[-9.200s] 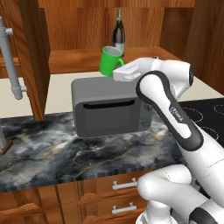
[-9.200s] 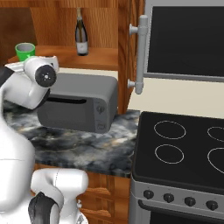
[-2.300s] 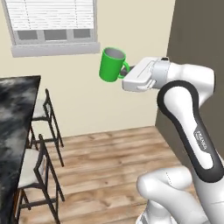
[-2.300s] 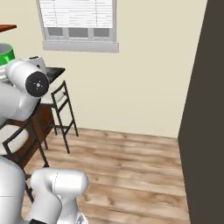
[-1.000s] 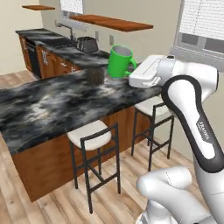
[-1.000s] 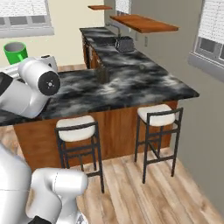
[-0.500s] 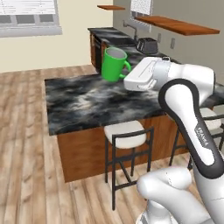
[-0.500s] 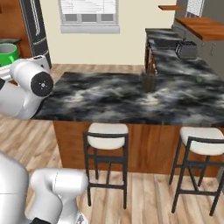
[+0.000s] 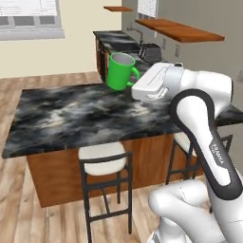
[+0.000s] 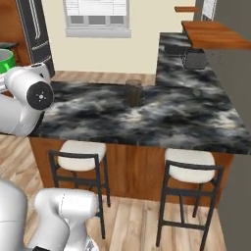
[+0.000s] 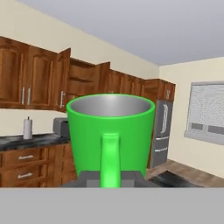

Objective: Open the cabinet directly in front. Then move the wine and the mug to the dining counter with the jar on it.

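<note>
While my gripper (image 9: 134, 86) is pinched shut on the loop handle of the mug (image 9: 120, 71), the cup hangs upright in the air short of the near side of the dining counter (image 9: 76, 111), with the jar (image 10: 133, 92) standing farther along the slab. I judge it light and rigid but smooth-glazed, so a hold on the thin handle alone could let it swivel or slip. Setting it flat on the marble calls for a gentle, level descent, since a hard cup could chip on stone.
</note>
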You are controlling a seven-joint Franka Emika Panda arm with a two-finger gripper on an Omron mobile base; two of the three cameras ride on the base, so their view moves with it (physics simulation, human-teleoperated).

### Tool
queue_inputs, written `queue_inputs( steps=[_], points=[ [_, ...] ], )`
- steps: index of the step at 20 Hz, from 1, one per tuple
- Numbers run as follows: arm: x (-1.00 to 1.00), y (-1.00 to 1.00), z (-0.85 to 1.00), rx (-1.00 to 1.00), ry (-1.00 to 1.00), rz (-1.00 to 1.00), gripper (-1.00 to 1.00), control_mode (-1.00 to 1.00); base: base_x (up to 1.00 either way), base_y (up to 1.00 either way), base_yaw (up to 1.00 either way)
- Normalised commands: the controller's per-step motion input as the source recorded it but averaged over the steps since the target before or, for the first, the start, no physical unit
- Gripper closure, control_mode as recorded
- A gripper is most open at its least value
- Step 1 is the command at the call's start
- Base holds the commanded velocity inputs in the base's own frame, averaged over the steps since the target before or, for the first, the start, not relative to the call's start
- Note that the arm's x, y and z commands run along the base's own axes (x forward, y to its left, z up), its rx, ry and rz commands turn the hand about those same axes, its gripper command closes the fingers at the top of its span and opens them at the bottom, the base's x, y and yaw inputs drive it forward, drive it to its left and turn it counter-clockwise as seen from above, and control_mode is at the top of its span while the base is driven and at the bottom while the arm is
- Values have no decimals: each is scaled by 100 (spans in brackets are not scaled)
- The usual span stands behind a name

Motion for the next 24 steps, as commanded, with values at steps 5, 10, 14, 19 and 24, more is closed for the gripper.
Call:
queue_inputs(
  steps=[5,10,14,19,24],
  points=[
    [0,0,0,0,0,0,100,100,43,-100,7],
    [0,0,0,0,0,0,100,100,0,-100,0],
    [0,0,0,0,0,0,100,100,31,-100,2],
    [0,0,0,0,0,0,100,100,99,-81,4],
    [0,0,0,0,0,0,100,100,64,62,-12]
  ],
)
